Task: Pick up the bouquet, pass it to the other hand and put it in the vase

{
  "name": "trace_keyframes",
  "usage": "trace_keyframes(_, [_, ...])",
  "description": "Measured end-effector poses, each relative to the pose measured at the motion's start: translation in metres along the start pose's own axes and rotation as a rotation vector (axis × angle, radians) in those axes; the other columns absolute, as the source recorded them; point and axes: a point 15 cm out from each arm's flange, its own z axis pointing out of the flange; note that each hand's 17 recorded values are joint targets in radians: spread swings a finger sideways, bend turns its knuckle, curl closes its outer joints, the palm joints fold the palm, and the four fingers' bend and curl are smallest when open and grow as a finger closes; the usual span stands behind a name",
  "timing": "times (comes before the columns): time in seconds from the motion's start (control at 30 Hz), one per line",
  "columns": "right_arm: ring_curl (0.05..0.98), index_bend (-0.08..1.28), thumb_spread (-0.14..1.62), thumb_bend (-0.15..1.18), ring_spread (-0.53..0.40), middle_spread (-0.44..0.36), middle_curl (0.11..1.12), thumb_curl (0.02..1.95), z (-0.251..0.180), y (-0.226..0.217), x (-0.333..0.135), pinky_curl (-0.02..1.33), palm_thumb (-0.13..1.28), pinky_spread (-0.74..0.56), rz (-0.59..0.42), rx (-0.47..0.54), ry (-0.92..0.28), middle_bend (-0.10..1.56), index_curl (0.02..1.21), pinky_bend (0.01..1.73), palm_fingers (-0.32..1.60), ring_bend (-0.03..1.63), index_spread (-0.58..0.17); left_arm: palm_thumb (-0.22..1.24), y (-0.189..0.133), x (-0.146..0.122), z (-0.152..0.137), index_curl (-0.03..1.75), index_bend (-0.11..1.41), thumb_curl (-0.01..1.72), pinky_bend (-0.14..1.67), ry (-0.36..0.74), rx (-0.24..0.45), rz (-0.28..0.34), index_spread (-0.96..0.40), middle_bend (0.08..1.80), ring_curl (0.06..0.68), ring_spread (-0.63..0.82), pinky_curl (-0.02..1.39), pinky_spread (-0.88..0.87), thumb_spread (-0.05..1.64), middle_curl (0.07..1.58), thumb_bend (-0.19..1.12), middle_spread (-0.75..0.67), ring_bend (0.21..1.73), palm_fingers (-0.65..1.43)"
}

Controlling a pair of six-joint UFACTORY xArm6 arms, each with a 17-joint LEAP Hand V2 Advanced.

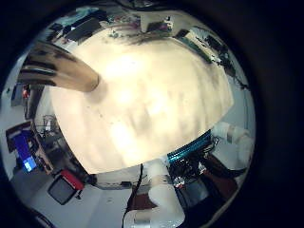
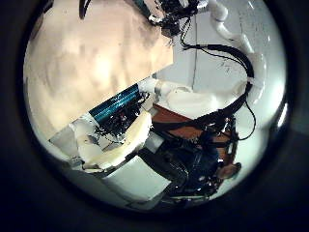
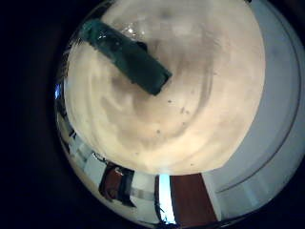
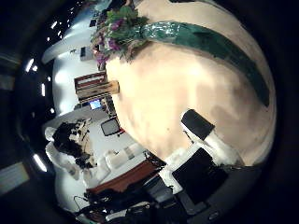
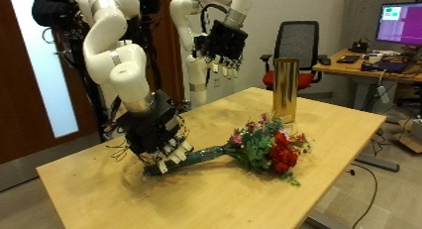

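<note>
On the table (image 5: 92,184) lies the bouquet (image 5: 258,148), flowers toward the upright gold vase (image 5: 285,89). Right hand (image 5: 161,136) hangs at its stem end, fingers loosely spread, holding nothing. Left hand (image 5: 220,48) hangs high, fingers relaxed, empty.

My right hand (image 5: 161,138) sits low over the table (image 5: 106,184), beside the stem end of the bouquet (image 5: 251,148), which lies across the middle. The vase (image 5: 283,90) stands upright near the far edge, just beyond the flowers. My left hand (image 5: 219,46) hangs high above the far side. The near corner is bare.
</note>
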Motion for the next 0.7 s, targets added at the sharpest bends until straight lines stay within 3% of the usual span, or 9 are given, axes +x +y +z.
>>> trace_keyframes(0.3, [0.248, 0.16, 1.03, -0.03, 0.087, 0.120, 0.33, 0.45, 0.017, -0.018, -0.005, 0.29, 0.75, 0.21, 0.054, 0.014, 0.002, 0.22, 0.28, 0.26, 0.27, 0.39, -0.147, 0.44, -0.001, 0.002, -0.001, 0.36, 0.18, 0.31, 0.18, 0.000, 0.004, 0.003, -0.06, 0.20, 0.223, 0.55, 0.24, 0.54, 0.96, 0.33, -0.03, 0.30, 0.33, 0.12])
trace_keyframes(0.7, [0.253, 0.17, 1.01, -0.03, 0.022, 0.111, 0.36, 0.44, 0.035, -0.026, -0.004, 0.27, 0.73, 0.15, 0.088, -0.027, 0.018, 0.31, 0.29, 0.22, 0.41, 0.49, -0.129, 0.45, -0.003, 0.001, -0.002, 0.36, 0.18, 0.31, 0.18, 0.002, 0.003, 0.003, -0.06, 0.20, 0.224, 0.55, 0.24, 0.54, 0.96, 0.33, -0.03, 0.30, 0.33, 0.12])
